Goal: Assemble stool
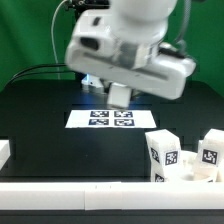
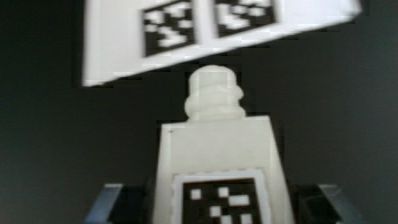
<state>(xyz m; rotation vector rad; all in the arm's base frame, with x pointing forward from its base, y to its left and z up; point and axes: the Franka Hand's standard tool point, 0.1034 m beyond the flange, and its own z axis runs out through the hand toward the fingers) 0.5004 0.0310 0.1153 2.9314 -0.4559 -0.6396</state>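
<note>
The fingers are hidden behind the blurred arm (image 1: 130, 45) in the exterior view. The marker board (image 2: 214, 35) is cut off by the wrist view's edge, as is a leg (image 2: 217, 165); another leg (image 1: 210, 155) is cropped at the exterior view's right.

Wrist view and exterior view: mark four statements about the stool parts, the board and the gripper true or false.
1. The gripper holds a white blocky plastic stool leg. True.
2. That leg's tip is smooth and flat. False: it ends in a ridged, rounded peg.
3. The thin flat white marker board lies on the black table. True.
4. No other legs are in sight. False: two more tagged white legs stand at the exterior view's right.
</note>
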